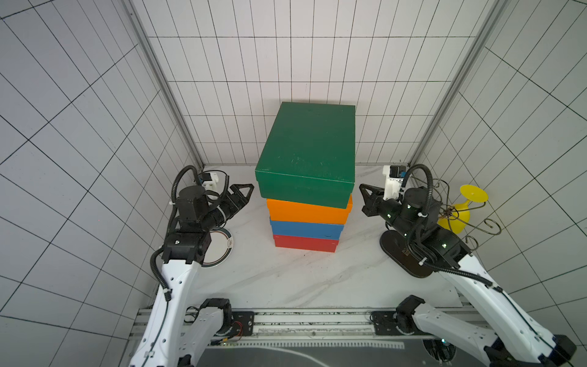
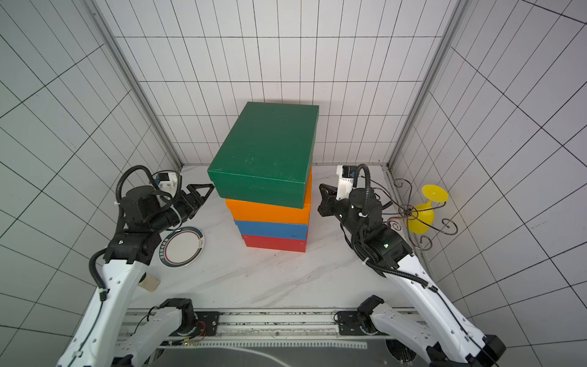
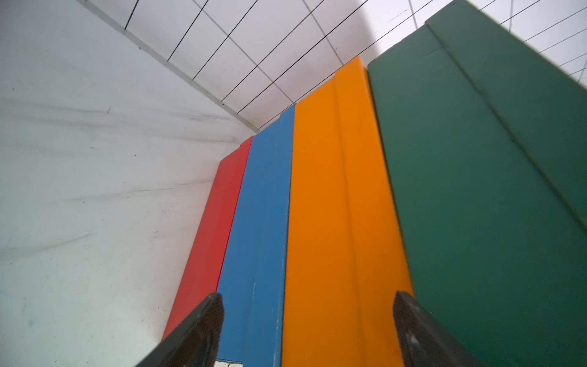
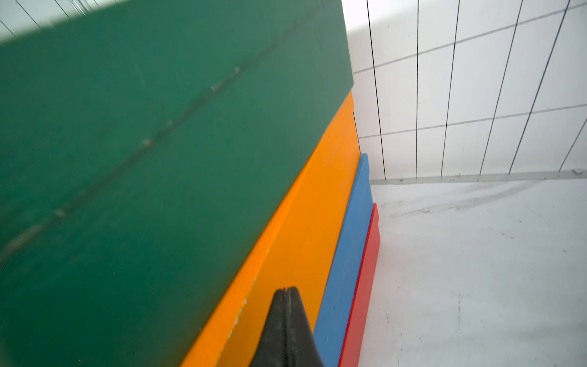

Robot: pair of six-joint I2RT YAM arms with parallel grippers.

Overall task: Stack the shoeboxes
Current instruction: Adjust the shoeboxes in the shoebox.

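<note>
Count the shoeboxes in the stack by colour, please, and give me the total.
green box: 1
orange box: 1
blue box: 1
red box: 1
Total: 4

White walls [image 1: 254,63] gridded in black enclose a pale marbled tabletop [image 1: 286,279], with metal posts [image 1: 163,82] at the back corners.

Shoeboxes [image 1: 306,152] stacked mid table [image 1: 286,279]; plate [image 2: 182,248] left, wire rack [image 2: 407,211] right, perhaps past edge.
</note>
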